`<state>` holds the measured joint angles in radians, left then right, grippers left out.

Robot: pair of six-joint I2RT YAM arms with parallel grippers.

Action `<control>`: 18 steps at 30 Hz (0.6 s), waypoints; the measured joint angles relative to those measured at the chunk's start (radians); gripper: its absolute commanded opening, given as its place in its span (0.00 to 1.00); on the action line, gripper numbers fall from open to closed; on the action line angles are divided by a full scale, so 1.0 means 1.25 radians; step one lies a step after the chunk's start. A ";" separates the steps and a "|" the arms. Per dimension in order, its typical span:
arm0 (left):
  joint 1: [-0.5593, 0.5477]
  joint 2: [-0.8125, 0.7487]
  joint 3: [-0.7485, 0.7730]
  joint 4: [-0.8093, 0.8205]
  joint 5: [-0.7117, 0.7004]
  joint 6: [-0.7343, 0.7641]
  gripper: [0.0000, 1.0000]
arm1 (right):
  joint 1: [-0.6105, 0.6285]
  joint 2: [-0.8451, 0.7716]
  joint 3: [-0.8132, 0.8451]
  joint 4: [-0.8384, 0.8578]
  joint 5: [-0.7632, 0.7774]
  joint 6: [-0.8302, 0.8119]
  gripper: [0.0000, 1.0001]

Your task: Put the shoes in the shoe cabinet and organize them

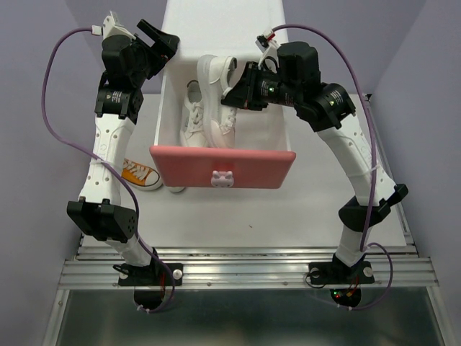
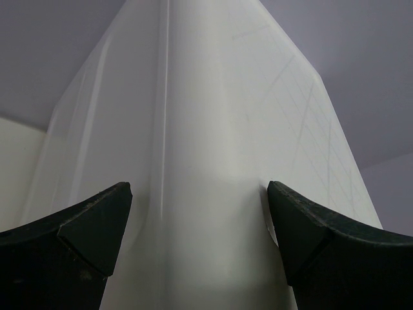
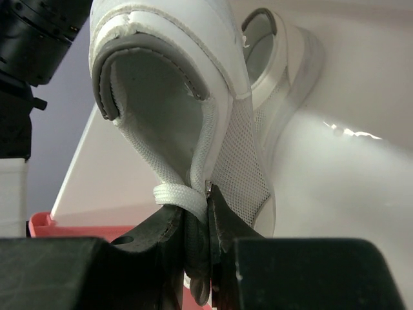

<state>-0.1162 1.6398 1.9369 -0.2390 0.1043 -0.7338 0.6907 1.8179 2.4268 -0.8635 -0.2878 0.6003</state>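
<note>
The white shoe cabinet (image 1: 220, 21) stands at the back with its salmon-pink drawer (image 1: 222, 167) pulled open. One white sneaker (image 1: 191, 112) lies in the drawer. My right gripper (image 1: 232, 92) is shut on the tongue of the second white sneaker (image 1: 216, 97) and holds it over the drawer; the right wrist view shows this sneaker (image 3: 193, 77) pinched between the fingers (image 3: 235, 223), with the other white sneaker (image 3: 284, 71) behind. My left gripper (image 1: 164, 40) is open and empty against the cabinet's left corner (image 2: 200, 161). One orange sneaker (image 1: 140, 174) lies left of the drawer.
The pink drawer front carries a bunny knob (image 1: 221, 177). A white sole edge (image 1: 177, 189) shows under the drawer's left corner. The table (image 1: 317, 209) ends at a metal rail near the arm bases. Purple walls close in both sides.
</note>
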 measured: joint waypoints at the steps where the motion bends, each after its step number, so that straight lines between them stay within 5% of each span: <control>1: 0.000 0.000 0.000 0.000 0.000 0.000 0.96 | 0.000 0.000 0.000 -0.011 0.002 -0.002 0.01; 18: 0.000 -0.001 -0.004 0.003 -0.001 0.000 0.96 | 0.000 -0.021 0.000 -0.144 0.101 -0.053 0.01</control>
<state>-0.1162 1.6390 1.9324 -0.2348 0.1036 -0.7334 0.6903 1.7916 2.4264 -1.0431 -0.1612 0.5335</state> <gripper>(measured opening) 0.960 0.188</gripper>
